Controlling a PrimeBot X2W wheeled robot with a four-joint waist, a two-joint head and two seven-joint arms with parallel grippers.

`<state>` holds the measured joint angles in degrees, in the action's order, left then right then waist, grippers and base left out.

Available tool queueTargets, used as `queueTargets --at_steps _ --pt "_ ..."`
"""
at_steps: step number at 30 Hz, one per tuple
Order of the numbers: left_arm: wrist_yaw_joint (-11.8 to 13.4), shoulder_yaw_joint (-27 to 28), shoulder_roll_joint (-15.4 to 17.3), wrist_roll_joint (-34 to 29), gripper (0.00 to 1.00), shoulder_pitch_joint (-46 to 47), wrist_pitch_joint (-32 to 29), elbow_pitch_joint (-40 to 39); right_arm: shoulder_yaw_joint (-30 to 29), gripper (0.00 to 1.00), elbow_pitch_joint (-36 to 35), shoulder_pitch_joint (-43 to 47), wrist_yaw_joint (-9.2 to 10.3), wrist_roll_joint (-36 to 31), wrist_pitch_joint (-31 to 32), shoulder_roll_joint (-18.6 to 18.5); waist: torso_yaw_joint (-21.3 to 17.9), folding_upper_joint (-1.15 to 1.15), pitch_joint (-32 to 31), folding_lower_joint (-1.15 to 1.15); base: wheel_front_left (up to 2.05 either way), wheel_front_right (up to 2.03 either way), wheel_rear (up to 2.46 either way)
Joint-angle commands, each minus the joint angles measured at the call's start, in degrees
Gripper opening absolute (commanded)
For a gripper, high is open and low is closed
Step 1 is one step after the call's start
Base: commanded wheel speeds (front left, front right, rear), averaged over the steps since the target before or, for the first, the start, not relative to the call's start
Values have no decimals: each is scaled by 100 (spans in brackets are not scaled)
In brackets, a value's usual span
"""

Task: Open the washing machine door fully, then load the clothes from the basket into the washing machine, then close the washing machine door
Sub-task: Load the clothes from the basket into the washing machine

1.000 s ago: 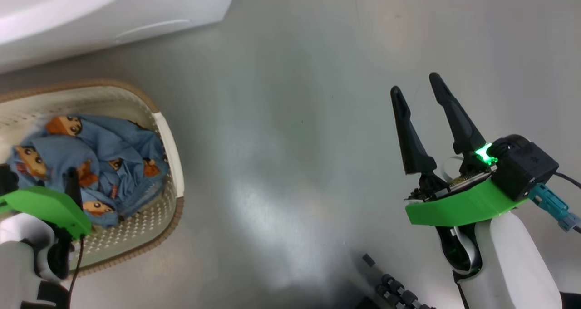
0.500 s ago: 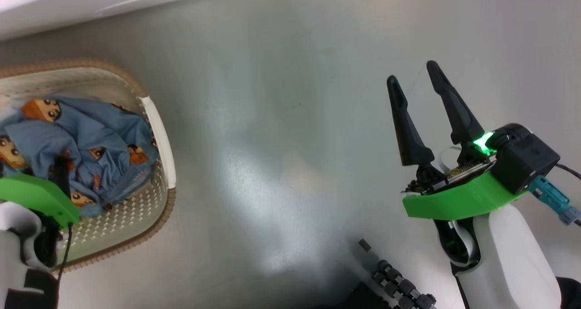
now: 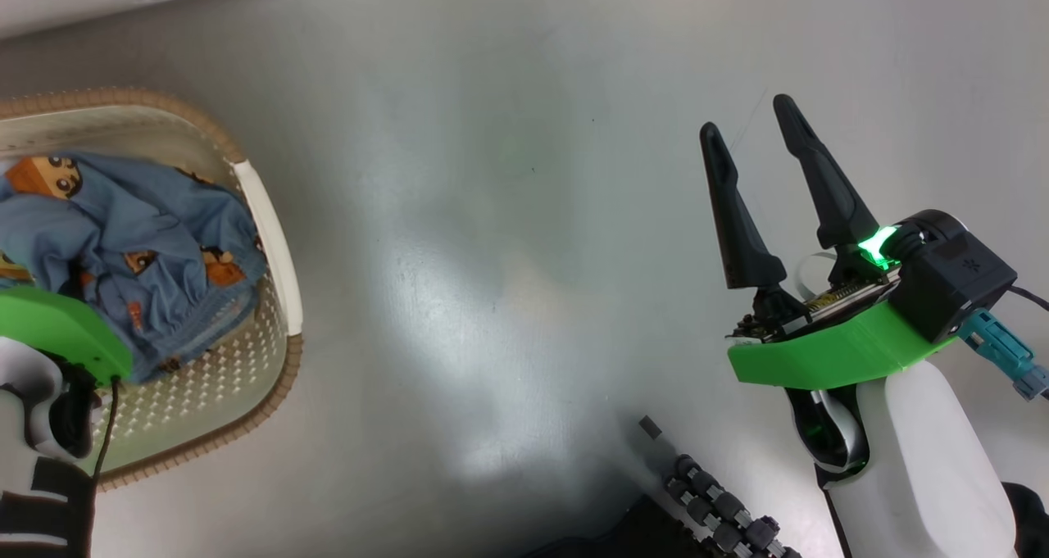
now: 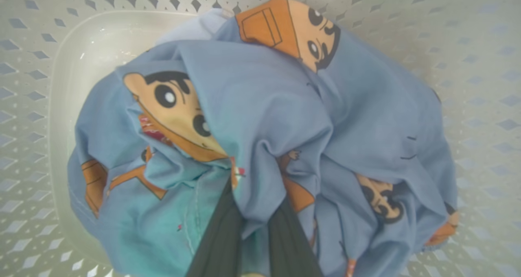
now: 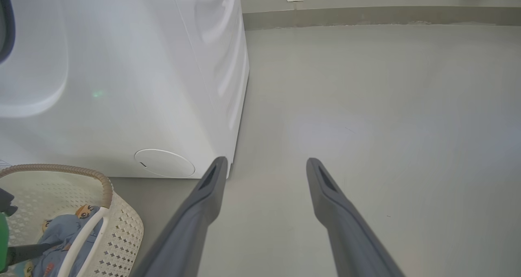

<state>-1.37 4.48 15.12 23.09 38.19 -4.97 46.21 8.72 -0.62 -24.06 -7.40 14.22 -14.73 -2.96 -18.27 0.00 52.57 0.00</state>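
The cream perforated basket (image 3: 274, 247) stands on the floor at my left, below the white washing machine (image 5: 122, 86). Inside it lies the clothes' light blue garment with orange cartoon prints (image 4: 264, 118). My left gripper (image 4: 255, 195) reaches down into the basket (image 4: 480, 45), its fingers drawn together with a fold of that blue cloth pinched between them. In the head view its green wrist mount (image 3: 57, 328) covers the fingers. My right gripper (image 3: 747, 115) hangs open over bare floor at the right, holding nothing. A dark curved sliver at the right wrist view's top left may be the door; I cannot tell.
Smooth grey floor (image 3: 508, 255) spreads between the basket and my right arm. A round white cover (image 5: 165, 163) sits low on the machine's front. A grey skirting (image 5: 366, 12) runs along the far wall. A black ribbed part (image 3: 713, 517) shows at the head view's bottom edge.
My left gripper has closed on the blue garment, which is now bunched up around it. The head camera has shifted, sliding the basket and machine up and left. The right gripper stays open.
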Motion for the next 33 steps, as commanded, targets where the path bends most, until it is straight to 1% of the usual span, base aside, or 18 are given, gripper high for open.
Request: queueTargets --at_steps 1,6,14,24,33 --pt "-55 95 163 -9 0 -60 85 27 74 100 -118 153 -9 -18 -27 8 16 0 -14 0 0 0 0" --pt "-107 57 111 14 0 -7 257 149 40 100 -105 164 -9 -59 -27 8 74 0 -82 0 0 0 0" --pt "-202 -23 -48 56 0 -131 678 172 -29 100 -76 203 -9 -176 -27 8 275 0 -363 0 0 0 0" --pt "-271 -91 -299 154 0 -488 1109 -183 -202 100 19 323 -9 -315 -27 8 527 0 -796 0 0 0 0" --pt "-290 -144 -563 258 0 -963 1412 -539 -411 100 96 549 -9 -404 -27 -47 754 0 -1332 0 0 0 0"
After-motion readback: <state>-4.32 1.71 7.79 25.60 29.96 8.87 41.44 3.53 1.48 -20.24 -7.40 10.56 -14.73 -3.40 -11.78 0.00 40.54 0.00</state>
